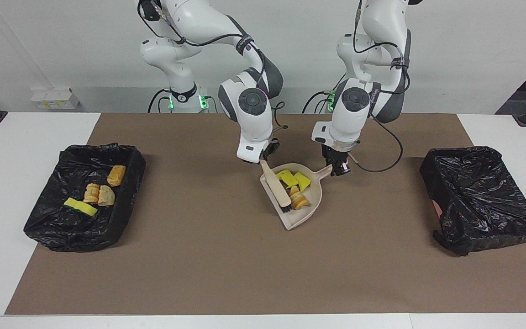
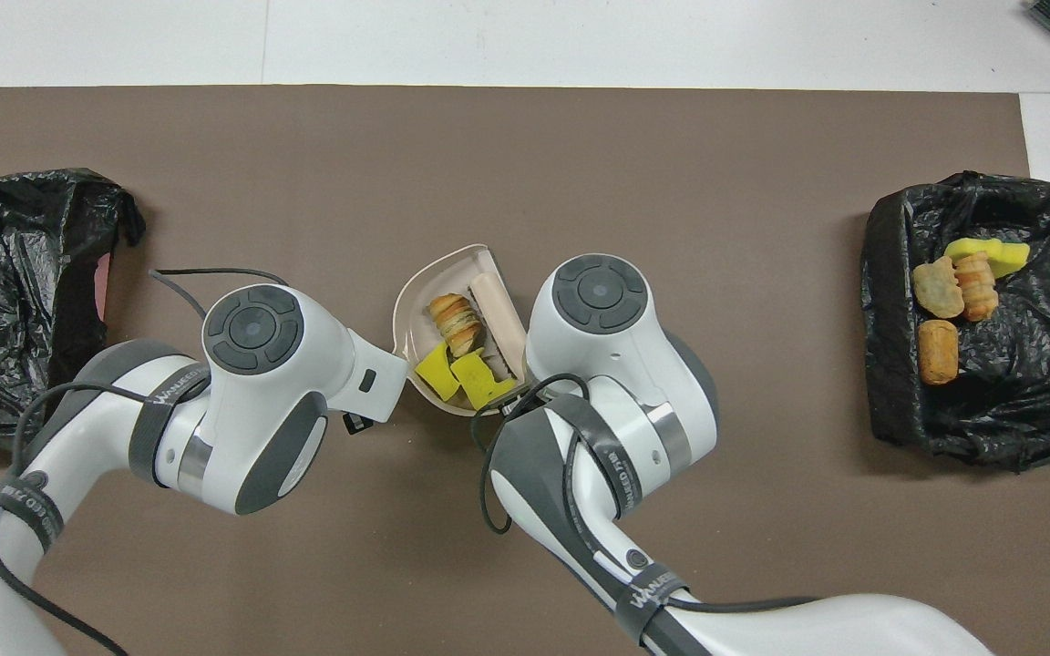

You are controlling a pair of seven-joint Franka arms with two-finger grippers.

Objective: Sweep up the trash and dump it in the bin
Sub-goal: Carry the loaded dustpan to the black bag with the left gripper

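The dustpan [image 1: 306,208] handle is pinched by the left gripper [image 1: 339,170]. The brush [image 1: 277,189] is pinched by the right gripper [image 1: 267,154], with trash [image 1: 297,196] kept inside the rim.

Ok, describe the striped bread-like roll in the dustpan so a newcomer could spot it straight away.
Start at the brown mat, then find the beige plastic dustpan at its middle, between the two arms. Inside lies the tan-orange striped bread-like roll, against the beige brush; its neighbours, two yellow sponge pieces, are flat and plain.
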